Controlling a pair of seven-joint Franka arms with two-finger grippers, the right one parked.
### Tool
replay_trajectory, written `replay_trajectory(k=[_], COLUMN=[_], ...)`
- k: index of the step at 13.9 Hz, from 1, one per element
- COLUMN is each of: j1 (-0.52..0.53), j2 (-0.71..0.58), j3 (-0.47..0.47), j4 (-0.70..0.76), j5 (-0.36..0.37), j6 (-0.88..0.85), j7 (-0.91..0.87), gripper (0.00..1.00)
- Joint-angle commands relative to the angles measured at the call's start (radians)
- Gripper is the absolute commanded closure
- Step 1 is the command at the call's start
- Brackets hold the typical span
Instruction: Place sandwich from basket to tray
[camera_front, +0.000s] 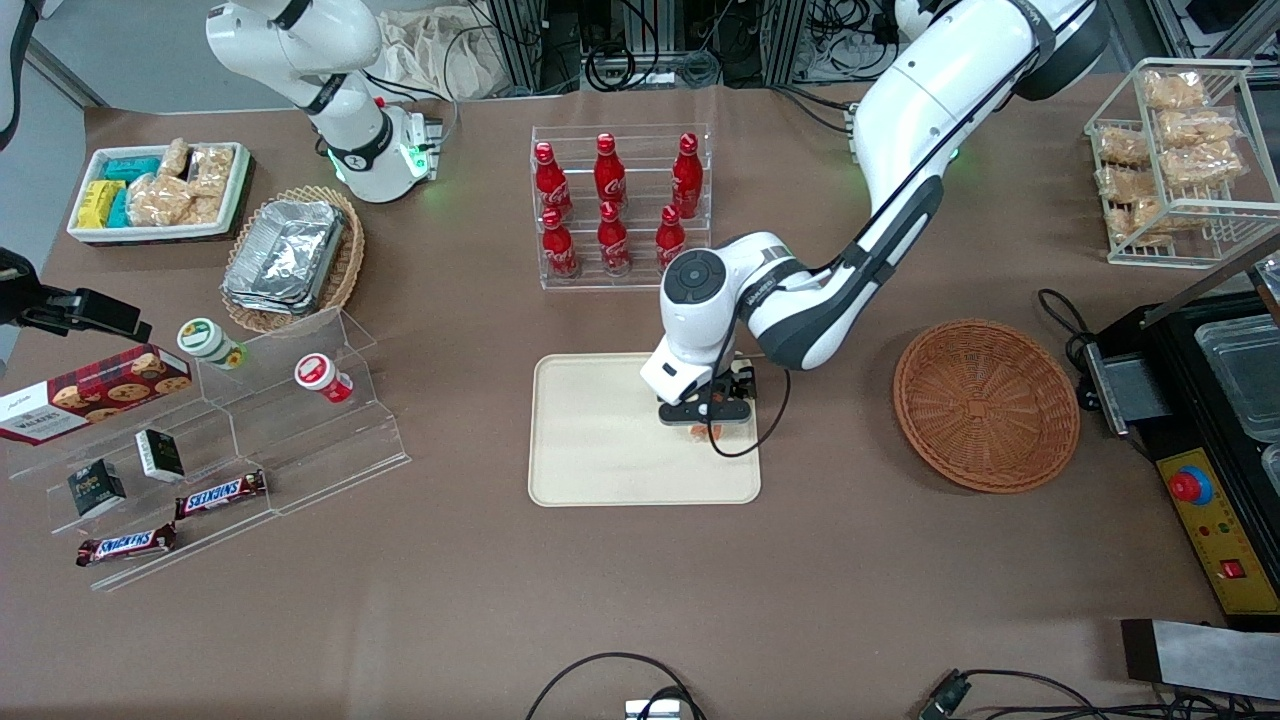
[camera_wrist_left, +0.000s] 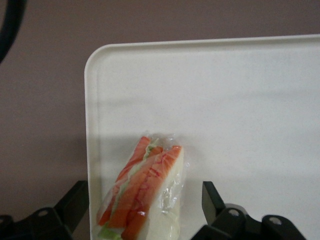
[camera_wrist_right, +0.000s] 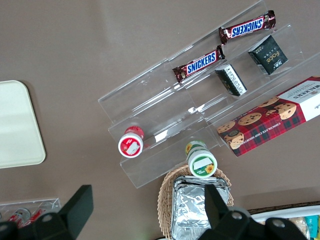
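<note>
The sandwich (camera_wrist_left: 145, 192), a clear-wrapped wedge with orange-red and green filling, lies on the cream tray (camera_wrist_left: 240, 100) close to one rim. My left gripper (camera_wrist_left: 142, 205) stands low over it and is open. Its black fingers (camera_wrist_left: 75, 202) sit on either side of the wedge with a gap on each side. In the front view the gripper (camera_front: 705, 415) is over the tray (camera_front: 600, 450), at the tray's end nearer the basket. Only a bit of the orange sandwich (camera_front: 700, 432) shows under it. The reddish-brown wicker basket (camera_front: 985, 405) lies beside the tray toward the working arm's end, with nothing in it.
A clear rack of red cola bottles (camera_front: 620, 205) stands farther from the front camera than the tray. Acrylic steps with snacks (camera_front: 200, 440) lie toward the parked arm's end. A black machine (camera_front: 1200, 420) sits next to the basket. A black cable (camera_front: 745, 440) loops off the gripper.
</note>
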Motion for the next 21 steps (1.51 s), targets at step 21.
replay_trajectory(k=[21], j1=[0.427], j2=[-0.321], j3=[0.029], j4=[0.337], j5=[-0.251], j6=[-0.59], j7=[0.499], gripper=[0.0])
